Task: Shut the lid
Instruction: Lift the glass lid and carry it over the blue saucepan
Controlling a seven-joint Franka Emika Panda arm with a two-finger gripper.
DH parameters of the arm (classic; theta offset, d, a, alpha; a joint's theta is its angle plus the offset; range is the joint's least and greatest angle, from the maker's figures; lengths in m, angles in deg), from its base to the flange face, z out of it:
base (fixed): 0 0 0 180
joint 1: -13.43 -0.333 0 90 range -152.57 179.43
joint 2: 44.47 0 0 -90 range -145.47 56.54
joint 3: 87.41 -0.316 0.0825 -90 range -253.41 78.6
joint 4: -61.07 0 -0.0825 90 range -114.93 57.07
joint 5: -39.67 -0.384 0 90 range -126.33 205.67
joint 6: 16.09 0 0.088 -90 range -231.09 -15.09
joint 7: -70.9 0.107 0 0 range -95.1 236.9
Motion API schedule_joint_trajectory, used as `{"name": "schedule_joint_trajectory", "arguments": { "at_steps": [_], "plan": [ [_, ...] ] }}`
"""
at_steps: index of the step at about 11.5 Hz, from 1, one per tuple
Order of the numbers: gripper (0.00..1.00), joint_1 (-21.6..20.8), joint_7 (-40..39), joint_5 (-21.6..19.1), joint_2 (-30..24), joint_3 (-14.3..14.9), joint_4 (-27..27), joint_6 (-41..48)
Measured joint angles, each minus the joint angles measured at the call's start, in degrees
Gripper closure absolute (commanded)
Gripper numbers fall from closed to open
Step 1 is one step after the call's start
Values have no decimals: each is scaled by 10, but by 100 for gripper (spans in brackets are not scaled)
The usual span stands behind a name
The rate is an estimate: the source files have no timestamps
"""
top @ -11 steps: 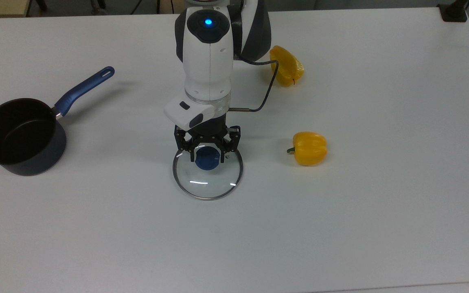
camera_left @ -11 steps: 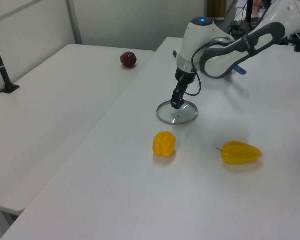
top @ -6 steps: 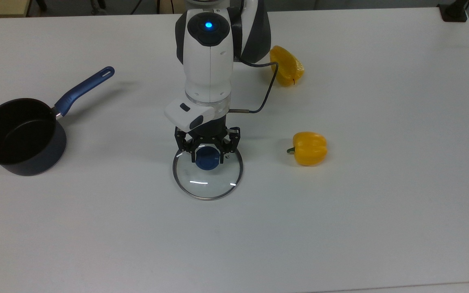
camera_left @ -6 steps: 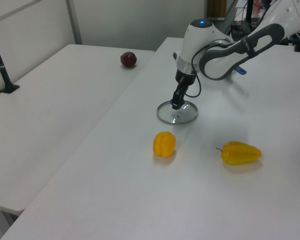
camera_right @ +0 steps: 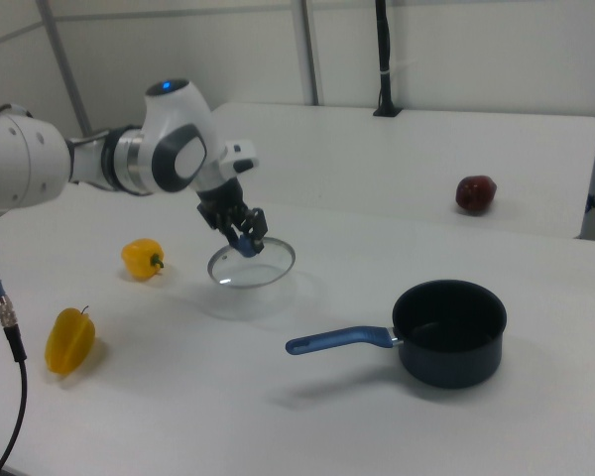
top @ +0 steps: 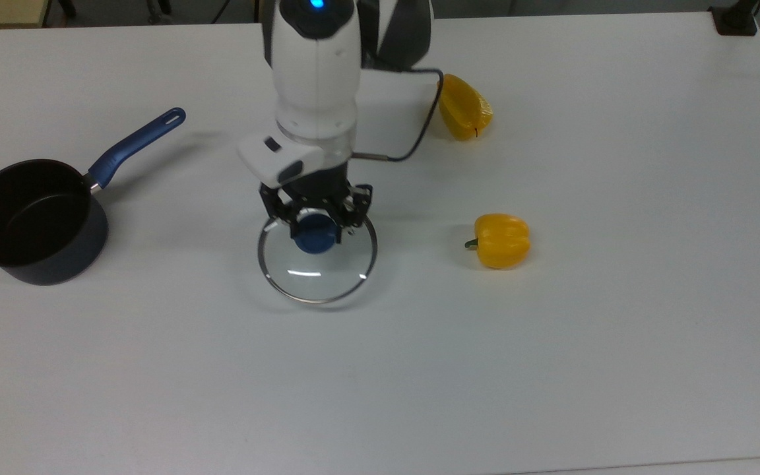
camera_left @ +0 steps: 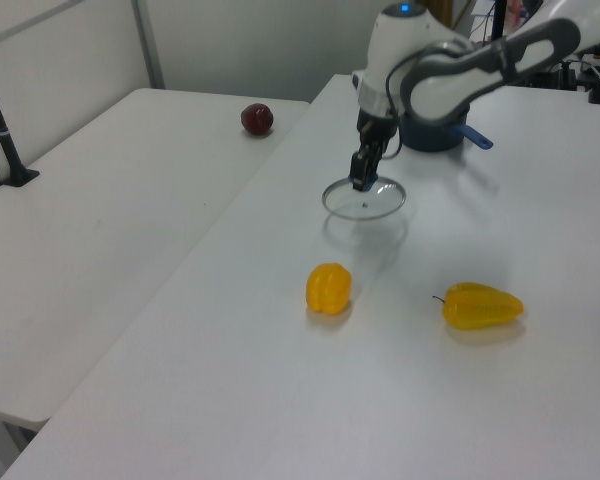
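Lid hanging by its blue knob between the fingers of the gripper, clamped from either side; glass disc spreading out below the fingertips, level or nearly so. Floating clear of the white table in the left view and the right view, with its shadow lying apart beneath it. Showing no readable brand or writing, at least none legible from these angles.

Pointing straight down from a white wrist, with a blue light glowing on top and a dark cable looping off toward the top view's right. Reaching in from the far table edge in the top view, forearm bent over above.

Sitting open and well apart at the top view's left, a dark saucepan with a blue handle. Lying at the top view's right, two yellow peppers. Resting on a neighbouring table in the left view, a dark red fruit.
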Motion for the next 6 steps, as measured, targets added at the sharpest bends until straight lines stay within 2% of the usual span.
{"name": "schedule_joint_trajectory", "arguments": {
  "at_steps": [3, 6],
  "plan": [
    [67, 58, -2, 0, -23, 3, 75, 101],
    [66, 140, -72, 1, -23, 4, 94, 107]
  ]
}}
